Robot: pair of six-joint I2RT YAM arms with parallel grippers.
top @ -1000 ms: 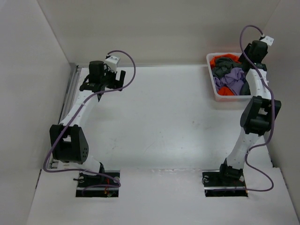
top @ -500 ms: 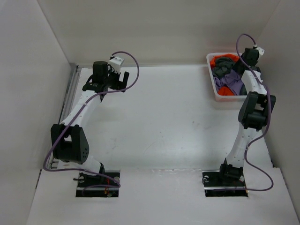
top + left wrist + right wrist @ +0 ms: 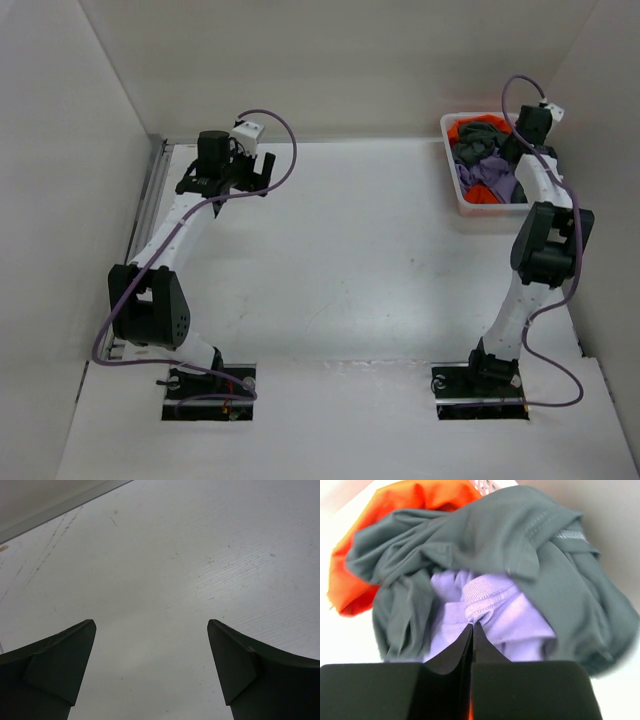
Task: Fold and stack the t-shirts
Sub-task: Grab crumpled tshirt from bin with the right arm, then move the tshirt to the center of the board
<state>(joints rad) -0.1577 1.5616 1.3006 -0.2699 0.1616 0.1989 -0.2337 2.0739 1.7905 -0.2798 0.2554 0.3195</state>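
Three shirts in the basket, right jaws shut at the lavender one

Your right gripper (image 3: 472, 626) has its fingers pressed together, tips against the ribbed band of the lavender shirt (image 3: 520, 622); whether cloth is pinched, you cannot tell. Over and around it drapes the dark grey shirt (image 3: 485, 535), with the orange shirt (image 3: 405, 502) behind at the left. All three lie crumpled in the white basket (image 3: 490, 209), far right on the table (image 3: 330, 260). Your left gripper (image 3: 150, 625) hovers far left over the table, fingers wide apart, holding nothing.

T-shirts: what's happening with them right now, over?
Left gripper open over table. Right gripper shut, tips at lavender shirt, hold unconfirmed. Grey shirt, orange shirt bunched alongside in basket, unfolded. Nothing blocking.
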